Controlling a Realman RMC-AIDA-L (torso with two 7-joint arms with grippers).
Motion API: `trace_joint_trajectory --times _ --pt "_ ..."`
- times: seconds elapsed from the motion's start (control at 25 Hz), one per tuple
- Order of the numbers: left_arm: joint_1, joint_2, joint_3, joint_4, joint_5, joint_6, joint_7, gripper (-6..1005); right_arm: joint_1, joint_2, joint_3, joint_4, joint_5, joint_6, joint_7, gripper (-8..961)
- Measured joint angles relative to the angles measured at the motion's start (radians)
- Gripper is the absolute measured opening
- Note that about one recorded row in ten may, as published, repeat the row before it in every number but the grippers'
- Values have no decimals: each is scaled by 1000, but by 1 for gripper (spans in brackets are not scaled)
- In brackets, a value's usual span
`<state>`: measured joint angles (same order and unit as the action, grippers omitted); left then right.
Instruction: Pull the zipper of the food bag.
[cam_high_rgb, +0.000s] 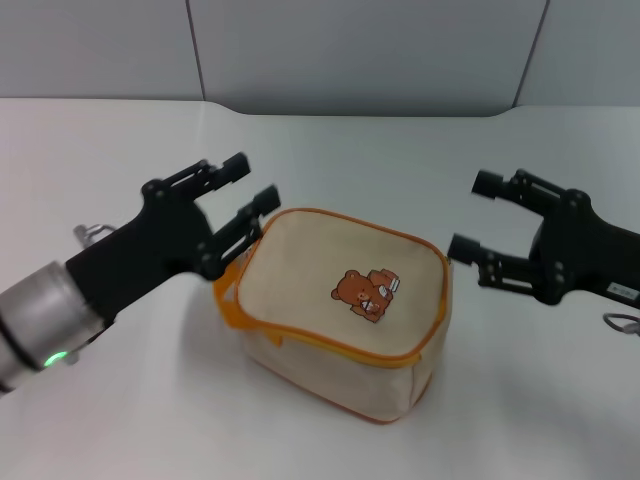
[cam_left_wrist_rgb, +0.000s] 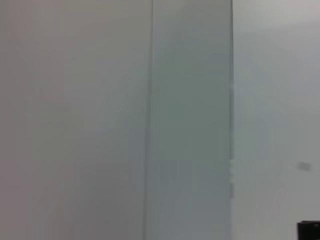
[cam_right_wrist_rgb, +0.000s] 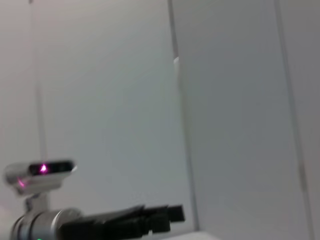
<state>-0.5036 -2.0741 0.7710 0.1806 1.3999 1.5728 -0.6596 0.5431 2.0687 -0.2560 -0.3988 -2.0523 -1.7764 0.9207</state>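
Note:
The food bag (cam_high_rgb: 345, 310) is a boxy beige pouch with orange piping and a brown bear print, lying on the white table in the middle of the head view. Its orange loop handle (cam_high_rgb: 228, 292) is at its left end. The zipper (cam_high_rgb: 310, 345) runs along the orange-trimmed front edge; I cannot make out the pull tab. My left gripper (cam_high_rgb: 252, 182) is open, just up and left of the bag's left corner, apart from it. My right gripper (cam_high_rgb: 472, 215) is open, just right of the bag's right side, not touching. The right wrist view shows the left arm (cam_right_wrist_rgb: 100, 225) only.
The white table (cam_high_rgb: 330, 150) runs back to grey wall panels (cam_high_rgb: 350, 50). A small metal part (cam_high_rgb: 90, 232) sits by the left arm and a cable loop (cam_high_rgb: 622, 325) by the right arm. The left wrist view shows only wall panels (cam_left_wrist_rgb: 150, 120).

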Motion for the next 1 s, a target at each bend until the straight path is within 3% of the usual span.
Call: trace_joint_trajectory --times 0.2,0.24,0.36,0.4,0.64,1.0 --pt "126 14 163 239 3 103 -139 472 13 -33 -159 -42 0 -52 77 849" --pt "154 17 178 283 3 125 -165 525 20 -43 -224 -53 0 -71 106 849" --pt "213 28 192 371 18 174 -225 685 24 -49 -271 -64 0 -84 125 849" --pt "228 42 192 399 48 213 -259 738 25 -51 -287 -69 0 -90 130 849" --pt "228 69 183 420 169 303 -316 798 31 -51 -327 -92 -1 -139 159 849" --pt "222 54 184 426 261 256 -311 798 31 -51 -321 -96 3 -142 173 849"
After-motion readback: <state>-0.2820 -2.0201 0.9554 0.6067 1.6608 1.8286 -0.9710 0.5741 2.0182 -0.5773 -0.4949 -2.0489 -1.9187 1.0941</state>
